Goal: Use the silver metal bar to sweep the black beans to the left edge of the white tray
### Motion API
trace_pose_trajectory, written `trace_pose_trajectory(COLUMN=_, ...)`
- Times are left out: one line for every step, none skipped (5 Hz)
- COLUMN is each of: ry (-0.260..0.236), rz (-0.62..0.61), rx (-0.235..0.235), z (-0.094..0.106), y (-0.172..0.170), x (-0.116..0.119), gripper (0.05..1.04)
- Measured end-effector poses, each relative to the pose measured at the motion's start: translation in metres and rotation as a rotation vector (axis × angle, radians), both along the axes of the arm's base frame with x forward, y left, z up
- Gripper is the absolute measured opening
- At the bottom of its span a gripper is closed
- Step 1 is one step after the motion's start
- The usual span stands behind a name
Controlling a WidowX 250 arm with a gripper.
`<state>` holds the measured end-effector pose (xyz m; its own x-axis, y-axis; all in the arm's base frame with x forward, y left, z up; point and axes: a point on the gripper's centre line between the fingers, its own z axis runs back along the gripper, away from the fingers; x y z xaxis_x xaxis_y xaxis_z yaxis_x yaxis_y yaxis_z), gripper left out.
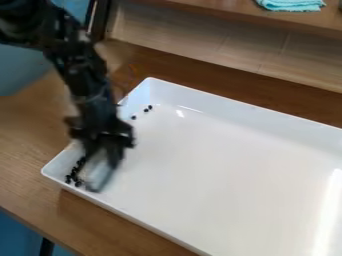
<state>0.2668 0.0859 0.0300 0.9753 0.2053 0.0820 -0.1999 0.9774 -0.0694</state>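
Observation:
The black gripper (103, 147) hangs blurred over the left end of a white rectangular tray (220, 165). Directly under it is a pale, greyish item (98, 170) with a dark edge on its right side, low against the tray floor. Whether the gripper holds this item or only touches it, I cannot tell. Several small black beads (73, 172) lie bunched along the item's left side, by the tray's left corner. A few more black beads (147, 108) are scattered near the tray's upper left corner, to the right of the arm.
The tray's raised walls (247, 105) surround its floor. It stands on a brown wooden table (23, 145), whose front edge runs across the lower left. Behind is a wooden shelf (200, 10) with a folded turquoise cloth (292, 4) on it.

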Motion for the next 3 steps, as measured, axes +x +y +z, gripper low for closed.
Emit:
trace_pose_trajectory(ry=0.022, rz=-0.014, rx=0.008, z=0.009, y=0.018, x=0.002, gripper=0.394)
trace_pose_trajectory(ry=0.045, rz=-0.037, rx=-0.038, z=0.015, y=0.02, x=-0.001, gripper=0.394)
trace_pose_trajectory(ry=0.064, rz=-0.016, rx=-0.102, z=0.03, y=0.012, x=0.0, gripper=0.394)
